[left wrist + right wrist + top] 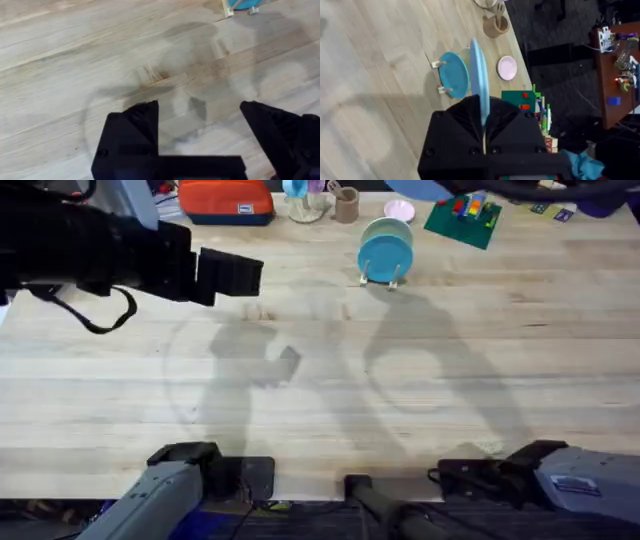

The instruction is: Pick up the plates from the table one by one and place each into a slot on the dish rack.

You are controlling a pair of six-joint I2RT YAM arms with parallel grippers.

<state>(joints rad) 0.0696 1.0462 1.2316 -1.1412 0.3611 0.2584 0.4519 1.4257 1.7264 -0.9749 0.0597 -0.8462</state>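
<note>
The dish rack (384, 278) stands at the far middle of the table (330, 370). A blue plate (385, 252) stands upright in a slot, with a paler green plate (390, 227) right behind it. In the right wrist view, my right gripper (482, 117) is shut on a light blue plate (476, 75). It holds the plate edge-on in the air, near the rack (440, 77) and its blue plate (454, 74). My left gripper (200, 107) is open over bare wood, with the rack's foot (229, 11) farther off. From overhead, the left gripper (232, 275) hangs left of the rack.
Along the far edge lie an orange pouch (225, 200), a wooden cup (347, 205), a small pink plate (400, 210) and a green baseplate with bricks (462, 222). The pink plate (507, 67) lies just beyond the rack. The table's edge drops off behind them.
</note>
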